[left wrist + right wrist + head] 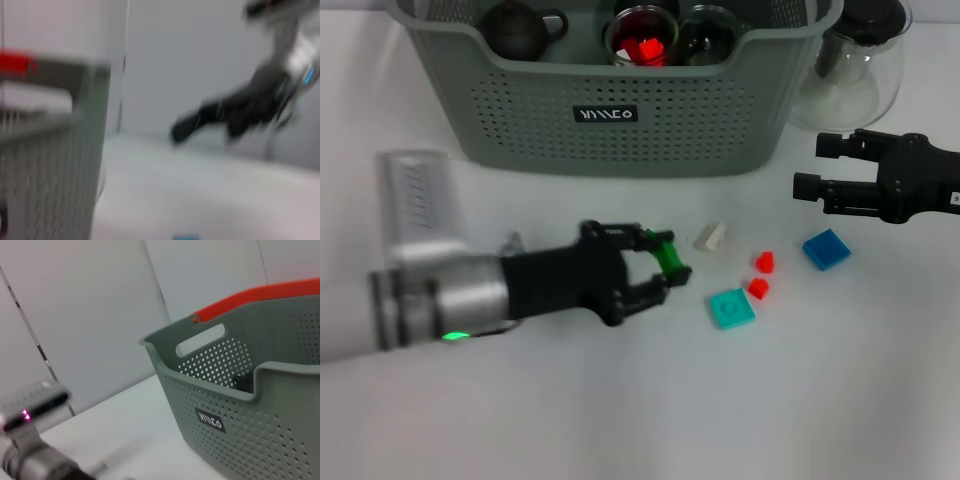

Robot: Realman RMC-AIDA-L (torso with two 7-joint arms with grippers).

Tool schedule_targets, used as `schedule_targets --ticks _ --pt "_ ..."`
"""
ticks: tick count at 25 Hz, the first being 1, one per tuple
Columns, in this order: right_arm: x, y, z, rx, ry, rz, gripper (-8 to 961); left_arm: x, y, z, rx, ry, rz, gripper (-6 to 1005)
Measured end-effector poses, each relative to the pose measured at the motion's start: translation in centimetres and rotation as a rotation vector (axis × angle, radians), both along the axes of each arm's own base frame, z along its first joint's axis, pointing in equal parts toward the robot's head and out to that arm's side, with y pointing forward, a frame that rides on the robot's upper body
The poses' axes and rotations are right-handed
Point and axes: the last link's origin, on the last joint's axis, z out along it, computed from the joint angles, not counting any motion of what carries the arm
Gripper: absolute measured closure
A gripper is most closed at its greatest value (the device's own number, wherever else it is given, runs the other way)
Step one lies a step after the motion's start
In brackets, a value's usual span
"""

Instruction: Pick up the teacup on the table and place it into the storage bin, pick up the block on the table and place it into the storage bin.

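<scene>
While the left gripper (665, 272) clenches a small green block (668, 256), the right gripper's (807, 166) jaws gape.

Bright, even light; blurred left wrist view

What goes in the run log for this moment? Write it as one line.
left gripper: shut on green block, low over table | right gripper: idle beside pitcher | storage bin: holds cups

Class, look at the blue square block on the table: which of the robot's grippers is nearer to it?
Right. The right gripper hovers just above-right of the blue block; the left gripper, holding a green block, sits far across the table.
</scene>
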Motion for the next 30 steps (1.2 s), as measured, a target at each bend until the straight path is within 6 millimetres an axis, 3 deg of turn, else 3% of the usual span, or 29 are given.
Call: schedule_targets --ticks 6,7,10,14,17,21,24,26,30 --pt "0.0 0.1 0.0 0.001 -0.001 0.001 96 1.9 0.0 10.9 -0.004 -0.291 -0.062 593" --pt "-0.1 0.1 0.0 0.001 -0.001 0.002 96 2.7 0.7 13.4 -0.002 -0.345 -0.055 593" --pt "-0.1 0.1 0.0 0.001 -0.001 0.004 96 5.6 3.4 18.1 -0.01 -0.382 -0.02 592" --pt "-0.3 0.2 -0.2 -0.002 0.001 0.007 96 10.5 9.1 21.6 0.003 -0.282 0.102 592" --pt "-0.3 0.2 -0.2 -0.001 0.001 0.008 96 13.7 13.9 21.0 0.017 -0.109 0.235 592" --pt "-0.4 0.2 -0.3 -0.002 0.001 0.009 97 15.7 18.7 17.4 0.089 0.141 0.39 592" --pt "-0.4 0.2 -0.2 -0.001 0.001 0.009 98 15.8 20.3 13.7 0.104 0.313 0.452 593" --pt "-0.4 0.3 -0.2 -0.001 0.0 0.009 98 15.6 20.5 12.6 0.103 0.358 0.468 593" --pt "-0.4 0.4 -0.1 0.003 -0.001 0.008 97 14.8 20.6 8.3 0.147 0.529 0.499 593"
